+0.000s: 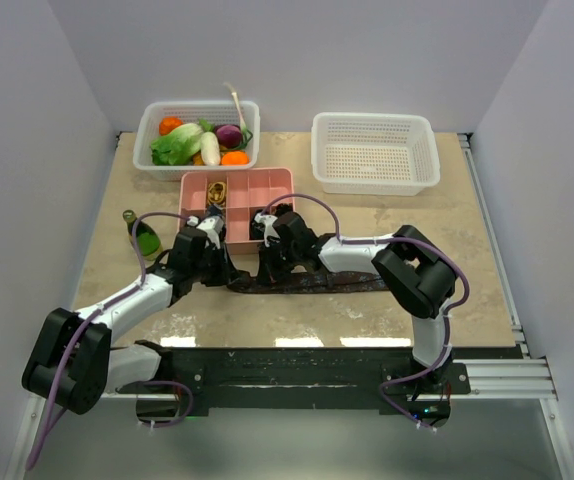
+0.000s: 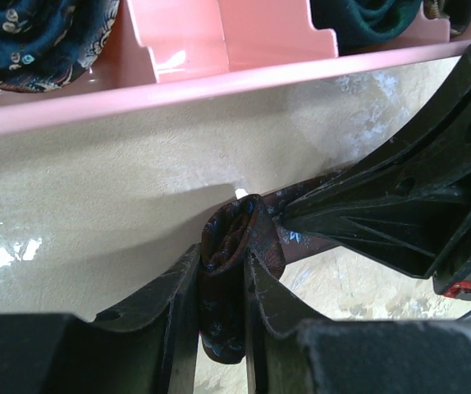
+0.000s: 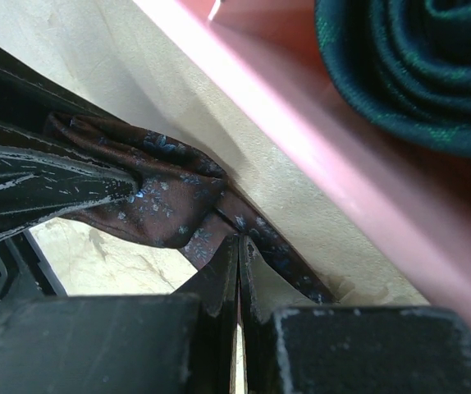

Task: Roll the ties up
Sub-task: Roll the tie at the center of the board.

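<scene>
1. Work piece: the brownish-maroon fabric necktie with small blue flecks (image 2: 234, 238) lies on the beige stone-patterned counter (image 1: 387, 225), just in front of the pink plastic compartment tray (image 1: 267, 188). One end is wound into a small tight coil. The rest runs as a flat strip to the right along the counter.
2. The left tool (image 2: 223, 275) is clenched on the coil, with one finger against each flat face. This grip is judged to stop the turns from springing open.
3. The right tool (image 3: 238, 258) has its jaws fully closed. The tips appear to nip the strip just beside the coil. This is judged to hold the fabric taut so that the next turn winds tight.
4. Material: thin, soft weave with a slight sheen. It bunches and creases at the coil. Expect it to slacken if either grip relaxes.
5. Tray: rigid, glossy, with upright dividers. It holds the dark green rolled tie (image 3: 416, 74) and the navy patterned rolled tie (image 2: 30, 37) in separate compartments. Working close to the tray is judged to shorten the transfer.
6. Progress: only the coil's first turns are formed. Most of the strip is unrolled.
</scene>
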Tool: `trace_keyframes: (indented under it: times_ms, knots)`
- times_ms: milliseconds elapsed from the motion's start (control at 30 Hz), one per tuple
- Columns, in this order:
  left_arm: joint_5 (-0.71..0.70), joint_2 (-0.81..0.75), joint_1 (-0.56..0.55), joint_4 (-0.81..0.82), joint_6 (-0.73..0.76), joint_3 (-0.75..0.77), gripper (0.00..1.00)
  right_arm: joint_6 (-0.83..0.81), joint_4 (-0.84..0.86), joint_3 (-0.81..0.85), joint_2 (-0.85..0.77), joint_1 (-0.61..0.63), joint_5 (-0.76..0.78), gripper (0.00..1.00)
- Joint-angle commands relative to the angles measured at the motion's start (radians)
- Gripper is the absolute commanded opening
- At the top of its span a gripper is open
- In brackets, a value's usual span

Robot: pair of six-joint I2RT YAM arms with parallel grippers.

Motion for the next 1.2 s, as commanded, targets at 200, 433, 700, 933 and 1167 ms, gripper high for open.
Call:
trace_keyframes:
  times_ms: [200,433,700,933,1167]
  knots:
    - [-0.047,0.018,-0.034,-0.025,0.041,0.052,0.00,0.025,-0.017,0.052,-0.011,0.018,-0.001,0.00]
    - [-0.093,0.017,-0.065,-0.065,0.044,0.089,0.00,0.051,0.001,0.088,0.033,0.071,-0.013,0.00]
    - [-0.133,0.023,-0.116,-0.119,0.050,0.146,0.00,0.059,0.006,0.083,0.039,0.096,-0.018,0.00]
    - [-0.155,0.069,-0.189,-0.153,0.050,0.186,0.00,0.129,0.131,0.024,0.027,0.097,-0.019,0.00]
    - [-0.143,0.095,-0.211,-0.134,0.044,0.186,0.00,0.208,0.283,-0.036,0.029,0.097,-0.079,0.00]
